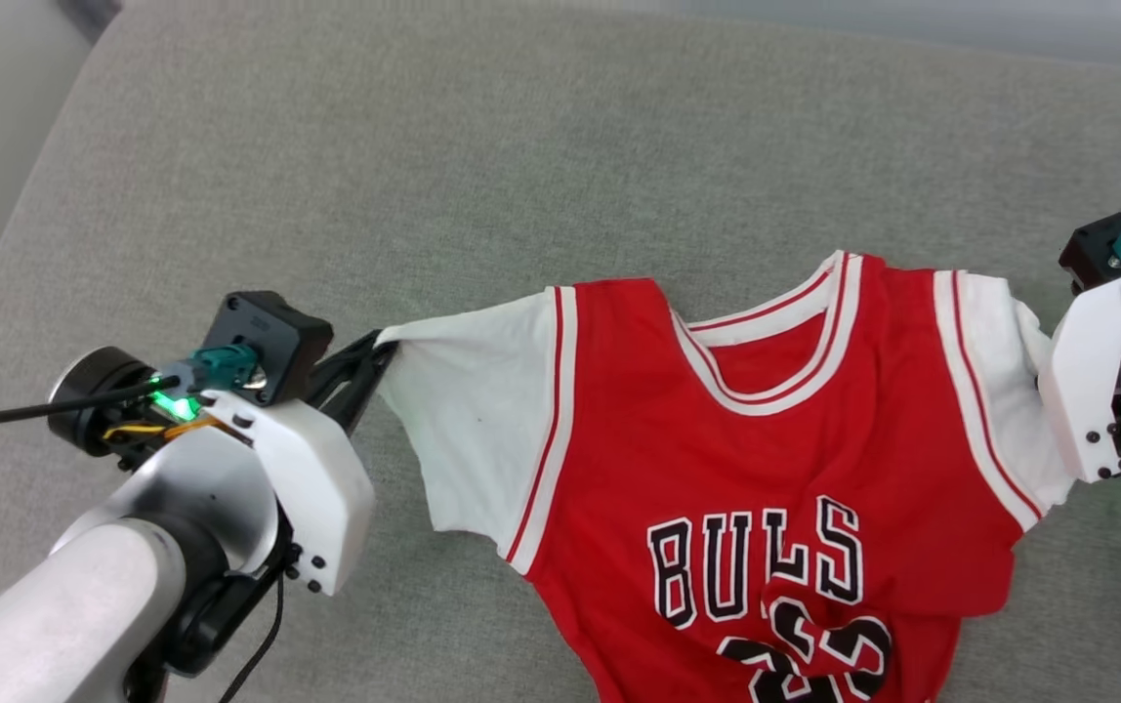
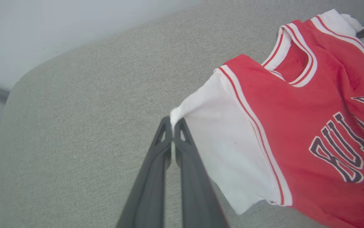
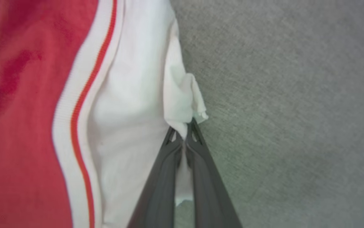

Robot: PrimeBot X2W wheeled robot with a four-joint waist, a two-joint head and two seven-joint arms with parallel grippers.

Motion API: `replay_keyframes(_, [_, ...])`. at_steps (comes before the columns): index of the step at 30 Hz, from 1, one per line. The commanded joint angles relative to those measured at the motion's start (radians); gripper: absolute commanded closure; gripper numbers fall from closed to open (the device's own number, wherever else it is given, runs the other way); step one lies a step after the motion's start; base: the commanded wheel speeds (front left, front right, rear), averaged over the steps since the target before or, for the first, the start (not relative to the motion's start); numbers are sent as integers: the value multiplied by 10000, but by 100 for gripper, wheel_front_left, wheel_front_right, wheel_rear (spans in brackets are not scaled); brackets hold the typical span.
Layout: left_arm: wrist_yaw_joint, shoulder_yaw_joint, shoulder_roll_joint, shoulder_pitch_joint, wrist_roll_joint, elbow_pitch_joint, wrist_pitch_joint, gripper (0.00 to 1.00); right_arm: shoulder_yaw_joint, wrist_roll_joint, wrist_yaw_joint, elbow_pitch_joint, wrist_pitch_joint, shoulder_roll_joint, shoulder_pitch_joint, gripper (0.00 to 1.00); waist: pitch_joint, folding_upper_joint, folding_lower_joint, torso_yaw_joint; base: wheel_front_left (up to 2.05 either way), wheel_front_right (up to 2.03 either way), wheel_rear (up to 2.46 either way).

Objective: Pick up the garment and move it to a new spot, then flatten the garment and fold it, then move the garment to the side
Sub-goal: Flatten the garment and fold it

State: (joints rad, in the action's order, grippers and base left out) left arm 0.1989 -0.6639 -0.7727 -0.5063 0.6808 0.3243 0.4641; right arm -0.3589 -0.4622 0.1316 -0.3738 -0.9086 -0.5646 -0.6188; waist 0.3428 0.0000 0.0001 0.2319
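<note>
The jersey [image 1: 766,459] is lying chest-up across the lower right of the head view on a grey woven cushion [image 1: 424,176], looking light, soft and limp. The left hand [image 2: 172,122] and right hand [image 3: 186,129] are each clamping a white sleeve tip, likely the best holds, with thin knit bunching at each pinch.

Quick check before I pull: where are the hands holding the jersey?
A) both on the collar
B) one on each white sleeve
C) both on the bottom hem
B: the left hand is shut on one white sleeve tip of the jersey, the right hand on the other's edge.
</note>
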Motion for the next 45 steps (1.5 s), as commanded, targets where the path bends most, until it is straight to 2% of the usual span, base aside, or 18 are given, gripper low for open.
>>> replay_keyframes(1, [88, 85, -41, 160, 56, 20, -52, 100, -12, -89, -17, -173, 179, -124, 24, 100, -435, 0, -1, -285, 0, 0, 0])
replay_keyframes(8, [410, 437, -414, 530, 206, 182, -139, 100, 388, -293, -14, 369, 1047, -413, -226, 100, -1233, 0, -1, -664, 0, 0, 0])
replay_keyframes(17, [1022, 1328, -1076, 946, 313, 591, -683, 100, 1046, -191, -14, 2069, 1761, -1125, 86, 100, -2323, 0, -1, -1133, 0, 0, 0])
replay_keyframes(24, [1567, 2494, -1547, 863, 354, 918, -1415, 100, 2008, -108, -14, 3656, 2206, -1092, 216, 100, -2886, 0, -1, -1496, 0, 0, 0])
replay_keyframes(30, [1724, 3352, -1894, 601, 399, 1230, -1939, 100, 2744, -83, -14, 5088, 2370, -834, 12, 100, -3119, 0, -1, -1790, 0, 0, 0])
replay_keyframes(32, [1887, 3870, -1936, 386, 360, 1336, -2340, 100, 3172, -2, -14, 5895, 2516, -599, -191, 100, -3116, 0, -1, -1942, 0, 0, 0])
replay_keyframes(39, [1983, 4540, -1886, -255, 327, 1194, -2942, 100, 3758, 175, -14, 6566, 2648, -326, -731, 100, -2765, 0, -1, -2158, 0, 0, 0])
replay_keyframes(45, [1518, 4751, -2005, -1433, 398, 703, -3072, 100, 3909, 128, -16, 6373, 2814, -162, -1559, 100, -1816, 0, -1, -2312, 0, 0, 0])
